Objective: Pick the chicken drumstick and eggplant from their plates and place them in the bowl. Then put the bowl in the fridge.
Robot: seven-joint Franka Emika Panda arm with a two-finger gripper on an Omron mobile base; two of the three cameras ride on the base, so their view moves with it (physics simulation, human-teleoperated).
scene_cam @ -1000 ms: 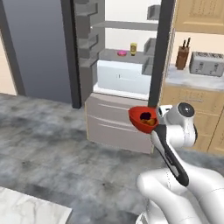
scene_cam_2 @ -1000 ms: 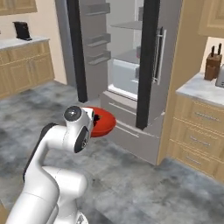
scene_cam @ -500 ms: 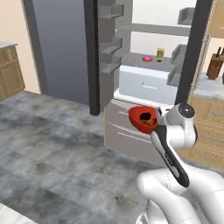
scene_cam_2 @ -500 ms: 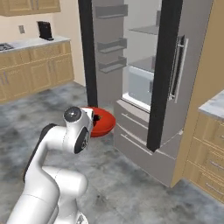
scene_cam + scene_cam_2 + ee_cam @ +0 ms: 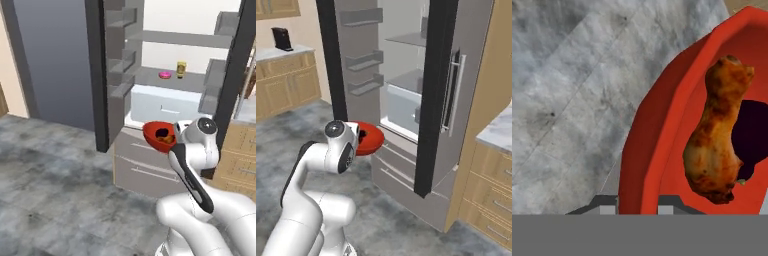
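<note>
You're holding the bowl [image 5: 662, 130] by its rim: the gripper [image 5: 638, 202] is pinching the red wall, jaws narrow, one finger on each side of it. Inside the bowl the drumstick [image 5: 717, 135] is lying lengthwise, and the eggplant [image 5: 754, 135] is sitting just beside it, touching, partly behind it. In the left base view the bowl [image 5: 159, 136] is hanging above the floor [image 5: 55, 185] in front of the open fridge [image 5: 165, 90], near its lower drawers [image 5: 145, 167], with orange and dark contents showing over the rim. In the right base view the bowl [image 5: 367, 138] is sitting just ahead of the arm's wrist. On a fridge shelf [image 5: 165, 80] a pink ring [image 5: 164, 75] and a yellow jar [image 5: 181, 69] are standing near each other.
</note>
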